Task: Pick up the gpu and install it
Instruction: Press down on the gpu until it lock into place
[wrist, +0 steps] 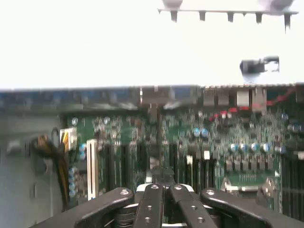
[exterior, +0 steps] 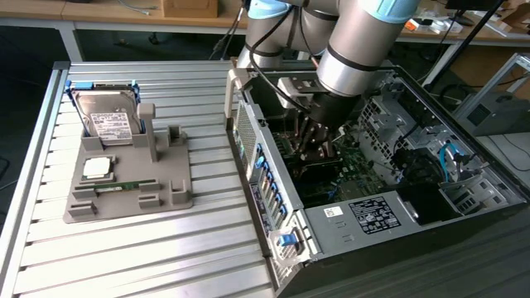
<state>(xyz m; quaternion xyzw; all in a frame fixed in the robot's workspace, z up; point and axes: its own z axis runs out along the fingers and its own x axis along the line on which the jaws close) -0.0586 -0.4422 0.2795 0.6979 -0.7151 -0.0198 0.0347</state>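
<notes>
Tool (wrist: 163, 187) shut on nothing, down inside case (exterior: 273, 186); card goes square in motherboard (wrist: 237, 156) slot.

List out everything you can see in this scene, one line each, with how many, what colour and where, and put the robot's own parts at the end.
computer case: one, black and silver, lying open on the exterior view's right
motherboard: one, green, inside the case, under the gripper
gpu: one, dark thin card seen edge-on, standing on the motherboard at the fingertips
hard drive: one, silver with white label, upright at the back of the holder
parts holder: one, grey, on the table at the exterior view's left
processor chip: one, silver, flat on the holder
memory stick: one, green, narrow, lying on the holder
table: one, silver slatted top
arm: one, grey with light blue joints, reaching into the case
gripper: one, black, shut on nothing
</notes>
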